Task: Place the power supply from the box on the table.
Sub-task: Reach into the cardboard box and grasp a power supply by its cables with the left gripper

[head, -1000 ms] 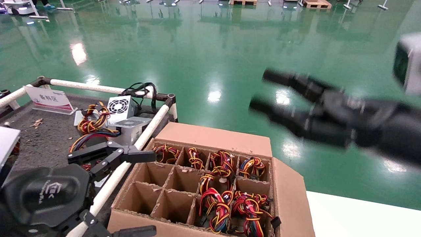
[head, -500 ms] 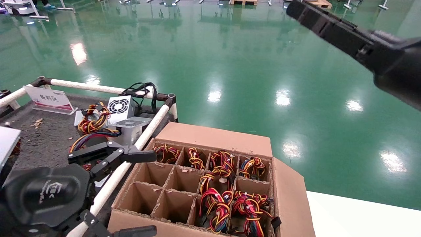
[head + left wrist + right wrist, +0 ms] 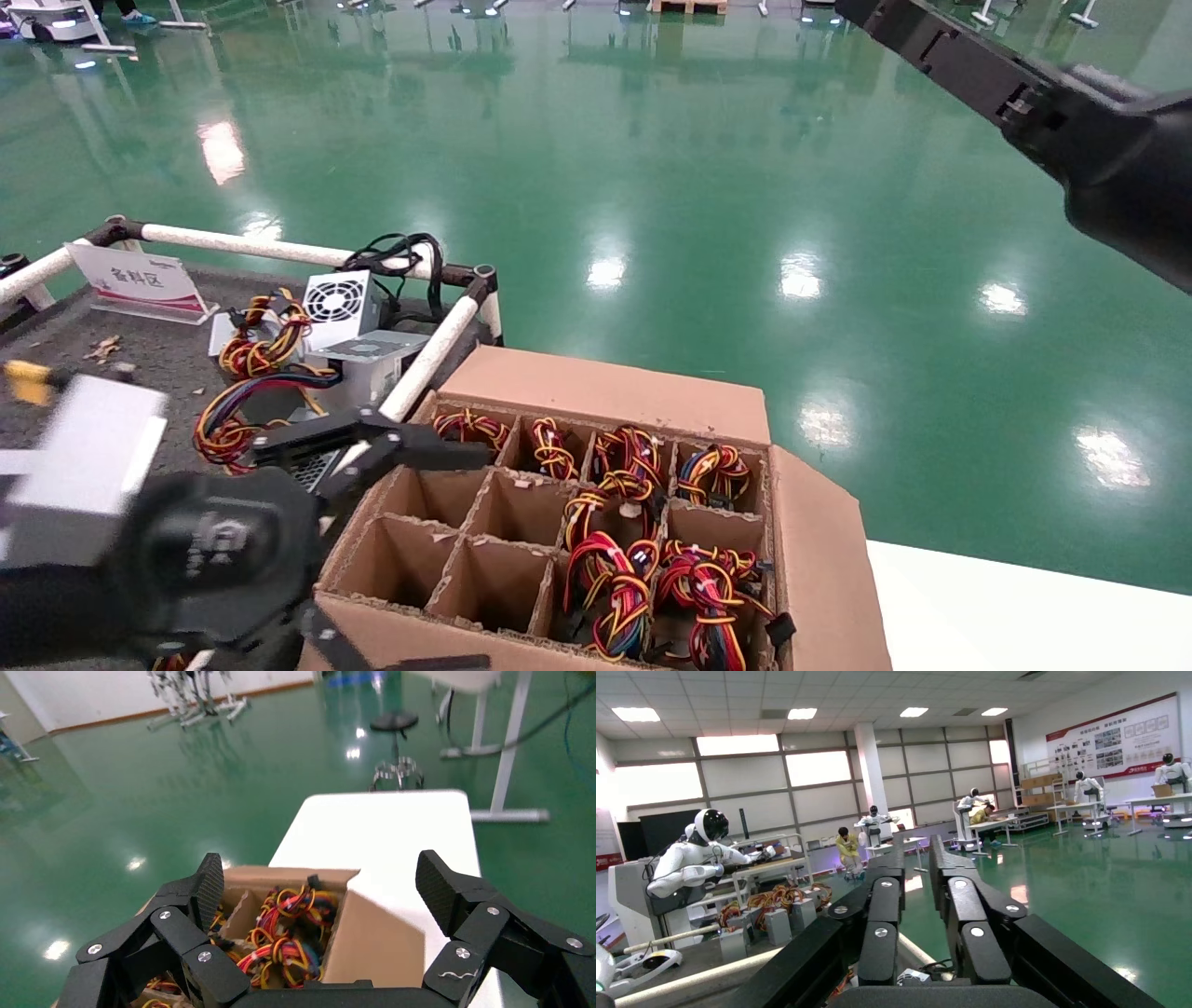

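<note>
Left jaws spread wide and empty; right jaws nearly closed, gripping nothing.
Your left gripper has shifted over the box; right gripper stays raised.

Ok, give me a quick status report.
Left gripper open, empty, at the box's near-left corner. Right gripper shut, raised clear. Power supplies' wire bundles in right-hand cells. Nothing in the way.

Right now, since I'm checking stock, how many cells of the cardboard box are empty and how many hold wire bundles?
Empty cells: 4
Cells with wire bundles: 7
Cell too hidden to tell: 1
Total cells in the box: 12
</note>
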Controlling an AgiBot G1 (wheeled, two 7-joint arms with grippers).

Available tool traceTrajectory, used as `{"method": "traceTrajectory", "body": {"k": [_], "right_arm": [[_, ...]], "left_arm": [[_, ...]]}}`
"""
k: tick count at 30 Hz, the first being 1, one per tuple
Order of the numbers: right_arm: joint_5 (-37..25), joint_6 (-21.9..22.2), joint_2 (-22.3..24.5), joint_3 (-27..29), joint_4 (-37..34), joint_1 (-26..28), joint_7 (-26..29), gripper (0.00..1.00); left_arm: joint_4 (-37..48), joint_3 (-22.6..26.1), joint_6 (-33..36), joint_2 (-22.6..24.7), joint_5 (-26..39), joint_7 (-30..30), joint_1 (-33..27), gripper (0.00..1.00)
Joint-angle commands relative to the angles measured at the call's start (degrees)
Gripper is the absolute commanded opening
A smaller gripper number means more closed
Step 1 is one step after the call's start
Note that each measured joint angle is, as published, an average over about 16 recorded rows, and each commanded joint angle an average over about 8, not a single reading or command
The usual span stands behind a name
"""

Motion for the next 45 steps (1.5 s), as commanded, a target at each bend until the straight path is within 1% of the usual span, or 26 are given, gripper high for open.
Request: {"method": "traceTrajectory", "body": {"k": [1, 10, 18, 27, 36, 45], "right_arm": [[0.0, 0.1, 0.0, 0.0, -0.1, 0.0, 0.0, 1.00], [0.0, 0.2, -0.1, 0.0, -0.1, 0.1, 0.0, 1.00], [0.0, 0.2, -0.1, 0.0, -0.2, 0.1, 0.0, 1.00], [0.0, 0.2, -0.1, 0.0, -0.2, 0.1, 0.0, 1.00], [0.0, 0.2, -0.1, 0.0, -0.2, 0.1, 0.0, 1.00], [0.0, 0.2, -0.1, 0.0, -0.2, 0.1, 0.0, 1.00]], "left_arm": [[-0.2, 1.1, 0.0, 0.8, 1.8, 0.5, -1.6, 1.00], [1.2, 8.7, 0.2, 4.3, 7.7, 4.7, -9.5, 1.00], [4.5, 14.2, -0.3, 6.8, 11.7, 9.9, -13.3, 1.00], [9.2, 18.1, -3.5, 8.8, 14.1, 13.9, -14.0, 1.00], [12.5, 21.2, -8.0, 10.6, 14.0, 15.7, -13.6, 1.00], [14.6, 24.5, -10.8, 12.1, 14.0, 17.3, -14.0, 1.00]]}}
